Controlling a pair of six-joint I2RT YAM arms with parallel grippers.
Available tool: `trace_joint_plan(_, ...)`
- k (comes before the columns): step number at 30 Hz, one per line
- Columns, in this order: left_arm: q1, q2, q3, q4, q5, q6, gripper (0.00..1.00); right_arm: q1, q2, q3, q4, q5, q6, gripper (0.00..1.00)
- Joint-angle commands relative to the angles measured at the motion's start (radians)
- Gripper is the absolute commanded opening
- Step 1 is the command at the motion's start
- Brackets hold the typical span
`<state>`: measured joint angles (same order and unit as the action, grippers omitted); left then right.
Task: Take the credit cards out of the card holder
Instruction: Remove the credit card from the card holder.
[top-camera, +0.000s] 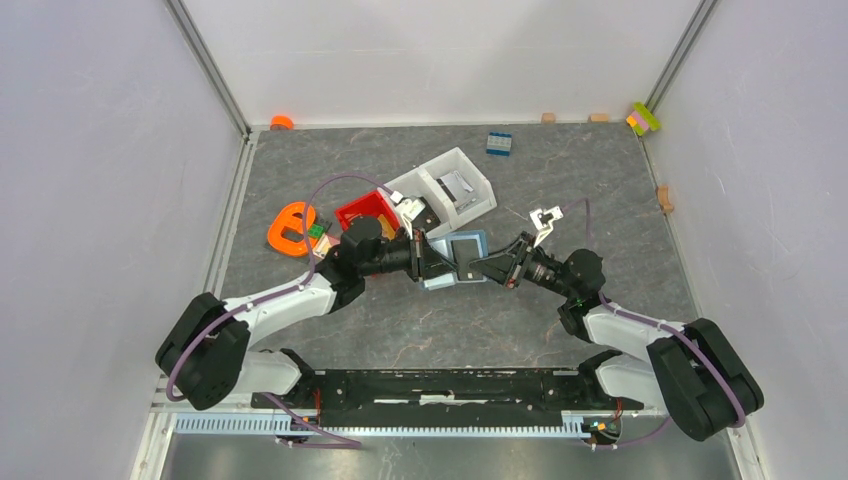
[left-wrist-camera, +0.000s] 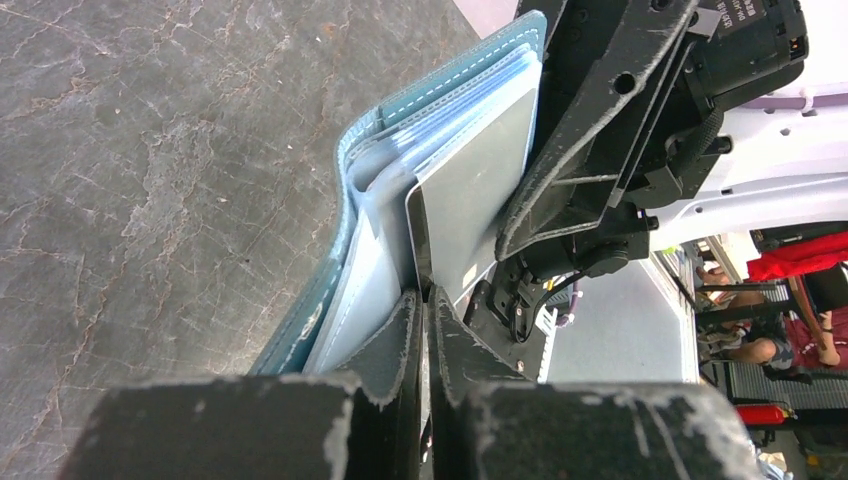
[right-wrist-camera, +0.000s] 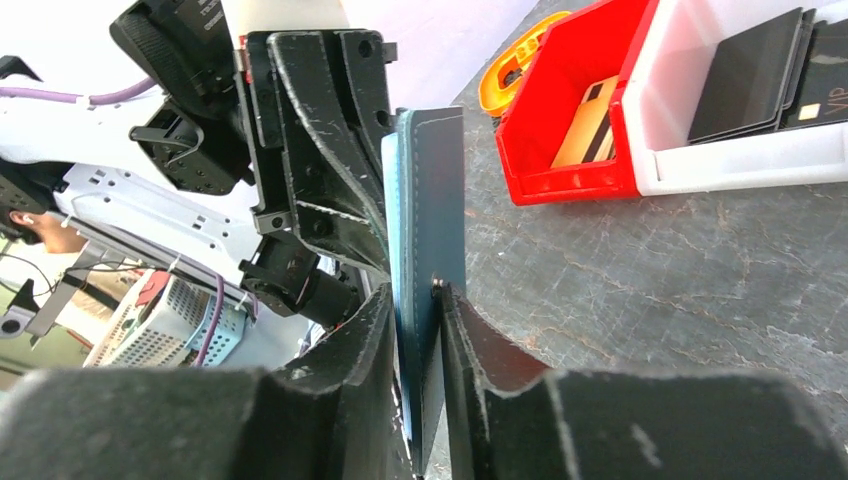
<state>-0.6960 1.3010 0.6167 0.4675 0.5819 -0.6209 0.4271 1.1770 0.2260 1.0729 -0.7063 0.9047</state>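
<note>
The teal card holder (top-camera: 462, 252) is held off the table between both grippers, roughly flat. In the left wrist view it (left-wrist-camera: 395, 125) is fanned open, showing pale blue sleeves. My left gripper (left-wrist-camera: 425, 296) is shut on the edge of a thin credit card (left-wrist-camera: 470, 195) that looks grey here and sticks out of the sleeves. My right gripper (right-wrist-camera: 415, 292) is shut on the holder's teal cover (right-wrist-camera: 432, 190). In the top view the left gripper (top-camera: 428, 258) and right gripper (top-camera: 484, 268) face each other. An orange-tan credit card (right-wrist-camera: 585, 122) lies in the red bin (right-wrist-camera: 560, 185).
A white bin (top-camera: 482, 196) holding dark flat items stands to the right of the red bin (top-camera: 358, 212). An orange loop-shaped object (top-camera: 290, 228) lies to the left. A blue studded brick (top-camera: 498, 142) and small blocks (top-camera: 643, 118) sit near the back wall.
</note>
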Motion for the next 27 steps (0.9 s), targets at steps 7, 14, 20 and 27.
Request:
trace_joint_plan(7,0.013,-0.012,0.005,-0.007,-0.052,-0.017,0.02,0.018,-0.018,0.013,0.074,-0.036,-0.001,0.23)
trace_joint_plan(14,0.032,-0.028,-0.008,-0.026,-0.092,-0.026,0.02,0.017,-0.025,0.014,0.059,-0.027,-0.013,0.24)
trace_joint_plan(20,0.057,-0.014,-0.005,-0.053,-0.105,-0.039,0.02,0.016,-0.028,0.014,0.044,-0.022,-0.022,0.22)
trace_joint_plan(27,0.062,-0.017,-0.014,-0.024,-0.085,-0.050,0.02,0.015,-0.033,0.019,0.006,-0.010,-0.042,0.10)
